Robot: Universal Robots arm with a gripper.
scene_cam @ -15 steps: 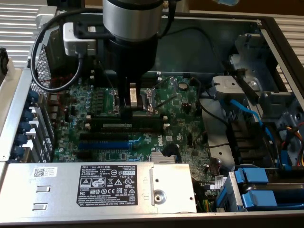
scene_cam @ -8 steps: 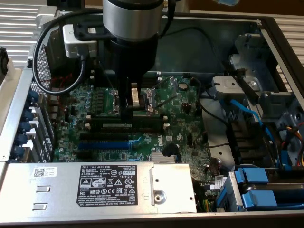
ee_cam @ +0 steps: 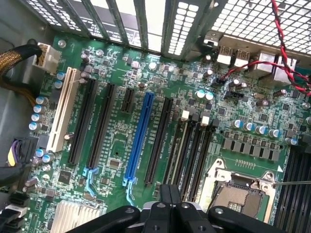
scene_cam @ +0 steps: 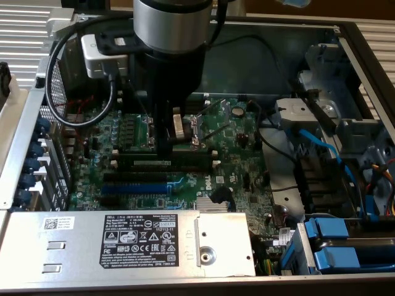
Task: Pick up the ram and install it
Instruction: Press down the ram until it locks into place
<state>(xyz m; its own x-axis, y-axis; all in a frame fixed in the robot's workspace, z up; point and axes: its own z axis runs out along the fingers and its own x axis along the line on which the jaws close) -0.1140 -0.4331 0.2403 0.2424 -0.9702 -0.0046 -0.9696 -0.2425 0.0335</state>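
Note:
The ram (scene_cam: 162, 163) is a thin green stick with a white label. It stands on edge in one of the long black memory slots (scene_cam: 191, 156) on the motherboard (scene_cam: 241, 148). In the wrist view the ram (ee_cam: 178, 148) shows as a pale strip in the group of memory slots to the right of the blue slot (ee_cam: 138, 141), past another long black slot. My gripper (scene_cam: 163, 148) hangs straight down over that row of slots, near the ram's middle. In the wrist view my gripper (ee_cam: 170, 193) has its two fingers pressed together with nothing between them. Whether the tips touch the ram's top edge I cannot tell.
The bare CPU socket (scene_cam: 197, 126) lies just behind the slots. A grey power supply box (scene_cam: 129, 237) closes the front. Blue drive brackets (scene_cam: 336, 246) and blue cables (scene_cam: 321, 145) fill the exterior view's right, and black cables (scene_cam: 62, 92) loop at its left.

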